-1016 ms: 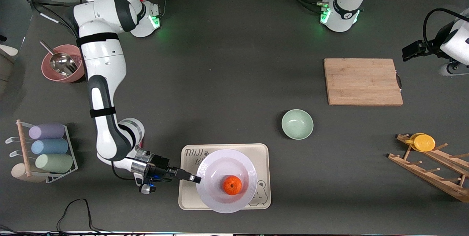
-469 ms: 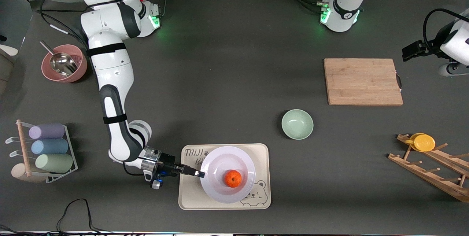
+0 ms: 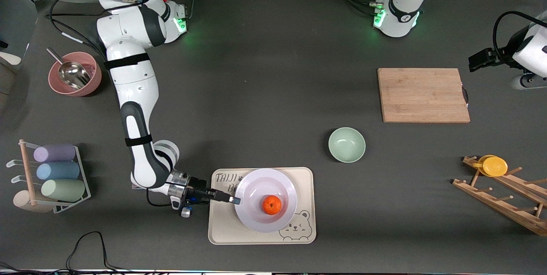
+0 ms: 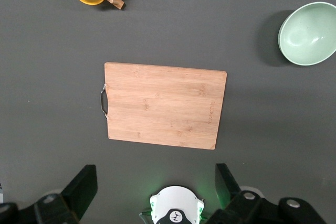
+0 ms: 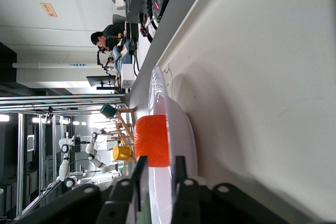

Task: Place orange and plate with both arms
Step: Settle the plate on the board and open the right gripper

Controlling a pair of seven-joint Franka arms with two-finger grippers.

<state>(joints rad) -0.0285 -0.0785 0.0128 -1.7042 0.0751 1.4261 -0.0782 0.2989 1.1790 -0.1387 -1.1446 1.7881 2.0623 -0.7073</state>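
right gripper (image 3: 233,200) releases our plate (image 3: 266,200) rim, orange (image 3: 272,205) inside, on the tray (image 3: 261,205) near the desk's front edge; glossy and slippery, we judge. left gripper (image 4: 152,190) waits open.

Non-task items on the dark grey surface (image 3: 265,95): rectangular cream tray with a bear drawing (image 3: 222,228), nearest the front camera. Pale green round bowl (image 3: 346,144) sits farther back, toward my left arm's end. Rectangular bamboo cutting board with a small metal handle (image 3: 423,95) is farther still. Slanted wooden peg rack (image 3: 508,200) carries a yellow cup (image 3: 493,165). Toward my right arm's end: pink bowl (image 3: 87,89) with a metal scoop (image 3: 70,72) in it, and a wire rack holding lavender, blue and green cylinders (image 3: 60,171).
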